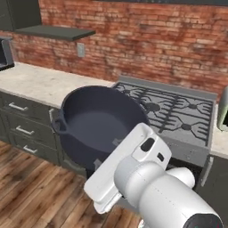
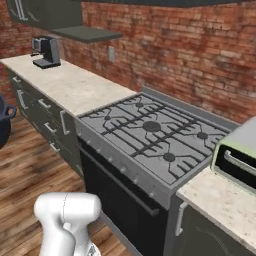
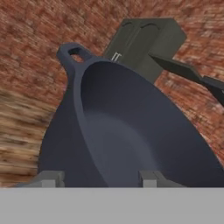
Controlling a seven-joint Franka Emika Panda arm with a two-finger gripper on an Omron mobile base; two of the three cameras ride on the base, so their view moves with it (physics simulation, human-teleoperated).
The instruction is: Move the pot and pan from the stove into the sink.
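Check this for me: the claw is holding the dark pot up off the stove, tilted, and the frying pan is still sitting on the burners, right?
Not quite. The pot is held tilted off the stove, the claw gripping its rim, but no frying pan sits on the burners: the right base view shows the grates bare. The rest stands.

Red brick wall (image 2: pixel 200 55) behind a pale speckled tabletop (image 2: pixel 75 87). Dark drawer cabinets (image 1: pixel 24 124) below; wood plank floor (image 1: pixel 35 196). Dark shelf (image 1: pixel 55 32) overhead. Wall plate (image 1: pixel 80 50), possibly an outlet. Coffee machine (image 2: pixel 46 52) at far end.
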